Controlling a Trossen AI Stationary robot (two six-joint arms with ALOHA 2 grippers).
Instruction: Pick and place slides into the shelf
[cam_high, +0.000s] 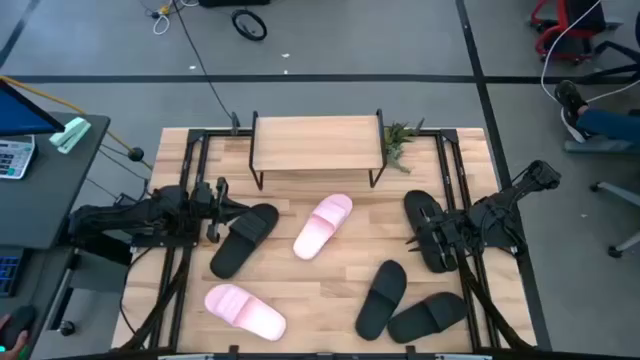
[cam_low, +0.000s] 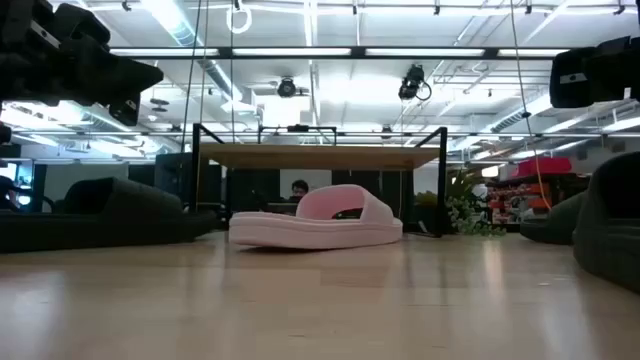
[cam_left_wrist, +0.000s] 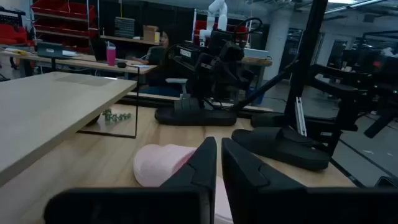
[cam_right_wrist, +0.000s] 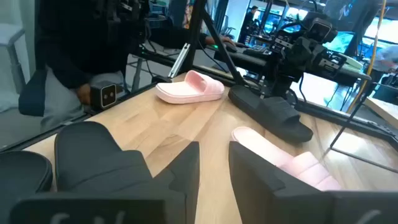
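The shelf (cam_high: 315, 145) stands at the table's far middle on thin black legs, and its top board carries nothing. Six slides lie on the tabletop: a pink one (cam_high: 323, 225) in the middle, a pink one (cam_high: 245, 310) near-left, a black one (cam_high: 243, 240) left of centre, two black ones (cam_high: 382, 297) (cam_high: 428, 317) near-right, and a black one (cam_high: 425, 225) at the right. My left gripper (cam_left_wrist: 217, 163) is shut, just left of the left black slide's far end. My right gripper (cam_right_wrist: 214, 163) is open a little, above the right black slide.
A small green plant (cam_high: 398, 140) sits by the shelf's right end. Black frame rails (cam_high: 190, 170) run along both sides of the table. In the low view the middle pink slide (cam_low: 315, 220) lies in front of the shelf (cam_low: 320, 155). A person sits beyond the table.
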